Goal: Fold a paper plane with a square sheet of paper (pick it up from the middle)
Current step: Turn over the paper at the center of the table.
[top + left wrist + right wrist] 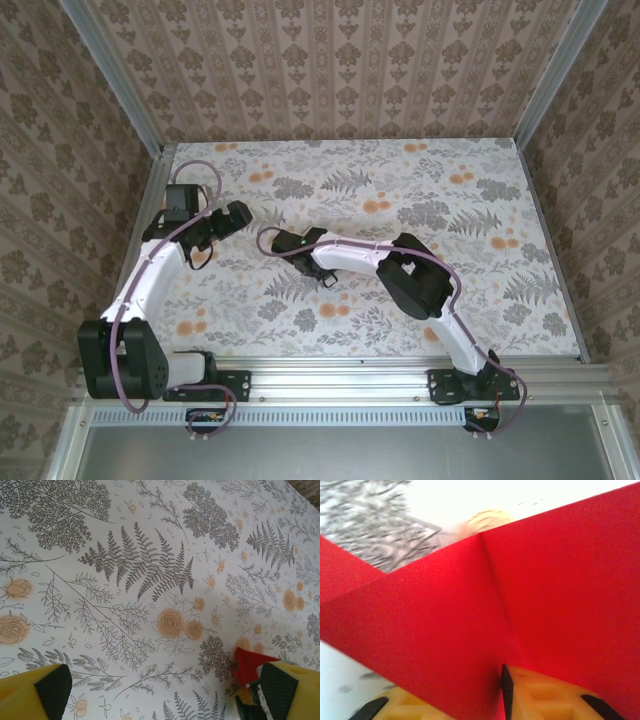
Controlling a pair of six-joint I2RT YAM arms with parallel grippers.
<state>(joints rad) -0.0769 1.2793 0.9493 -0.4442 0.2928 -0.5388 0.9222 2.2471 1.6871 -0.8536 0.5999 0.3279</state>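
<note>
**Red sheet at the right gripper, left gripper waiting wide**

The thin, bright red, creased sheet of paper (445, 615) sits against the right gripper (465, 705). Its centre crease runs down between the 2 yellow fingers, probably to keep the fold line aligned. Whether the jaws pinch it or merely flank it, I cannot tell. The left gripper (162, 687) is spread wide and empty, well away from the red sheet, likely ready to assist. The floral tabletop (150, 555) lies bare ahead, and the patterned walls (340, 70) stand well apart.
</note>
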